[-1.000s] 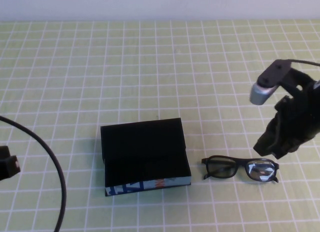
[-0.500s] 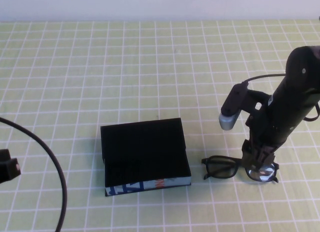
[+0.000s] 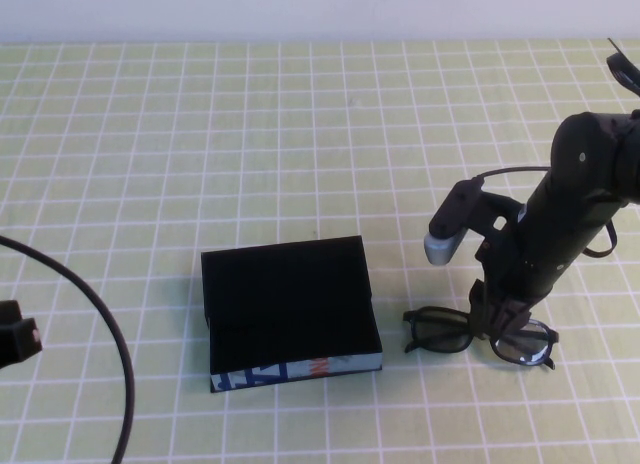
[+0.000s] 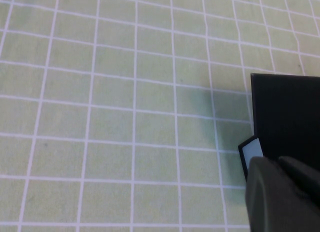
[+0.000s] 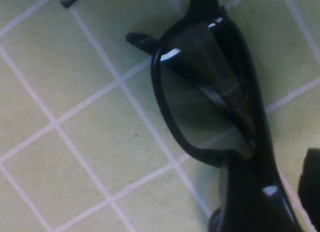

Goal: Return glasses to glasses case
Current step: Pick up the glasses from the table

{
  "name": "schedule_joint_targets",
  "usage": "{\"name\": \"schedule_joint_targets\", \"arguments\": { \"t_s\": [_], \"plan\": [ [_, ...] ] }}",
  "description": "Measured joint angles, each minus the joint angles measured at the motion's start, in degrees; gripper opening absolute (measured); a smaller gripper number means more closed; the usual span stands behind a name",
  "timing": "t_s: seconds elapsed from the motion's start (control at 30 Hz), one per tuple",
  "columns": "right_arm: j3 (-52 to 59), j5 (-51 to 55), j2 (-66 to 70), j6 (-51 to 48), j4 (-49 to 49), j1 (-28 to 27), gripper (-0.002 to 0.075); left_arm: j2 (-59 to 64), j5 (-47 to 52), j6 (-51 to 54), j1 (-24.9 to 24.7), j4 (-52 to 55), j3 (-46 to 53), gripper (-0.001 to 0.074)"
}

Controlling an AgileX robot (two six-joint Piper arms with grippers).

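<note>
Glasses [image 3: 478, 336] lie folded on the green checked table [image 3: 300, 134], just to the right of the glasses case [image 3: 290, 312], apart from it with a strip of bare mat between. A second ago the right arm hung up and to the right of the glasses, clear of them; it has since swung in and come down, so that the right gripper [image 3: 497, 319] now sits right at the bridge, between the two lenses and on the side of the frame away from the case's near strip. From the high view the jaws look parted around the frame, but whether they are merely straddling it or already pinching it I cannot tell; the right wrist view shows one lens and rim [image 5: 210, 87] filling the picture, with only a dark finger edge [image 5: 311, 187] beside it. The glasses themselves have turned slightly on the mat. That suggests the reach is done and the grasp is the step in hand, with the lift and carry leftward into the case yet to come. The left gripper [image 4: 280, 197] is parked well to the left of the case, its state unclear.
</note>
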Motion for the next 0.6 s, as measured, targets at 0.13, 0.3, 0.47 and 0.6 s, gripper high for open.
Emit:
{"name": "schedule_joint_targets", "arguments": {
  "t_s": [0.13,0.3,0.47,0.6],
  "plan": [
    [0.0,0.1,0.0,0.0,0.4,0.0,0.0208,0.0,0.0,0.0,0.0,0.0,0.0,-0.0003],
    [0.0,0.6,0.0,0.0,0.9,0.0,0.0115,0.0,0.0,0.0,0.0,0.0,0.0,-0.0003],
    [-0.3,1.8,-0.1,0.0,1.6,0.0,0.0025,0.0,0.1,0.0,0.0,0.0,0.0,-0.0003],
    [-0.5,2.4,-0.1,0.0,1.7,0.0,0.0013,0.0,0.4,0.0,0.0,0.0,0.0,-0.0003]
  ]
}}
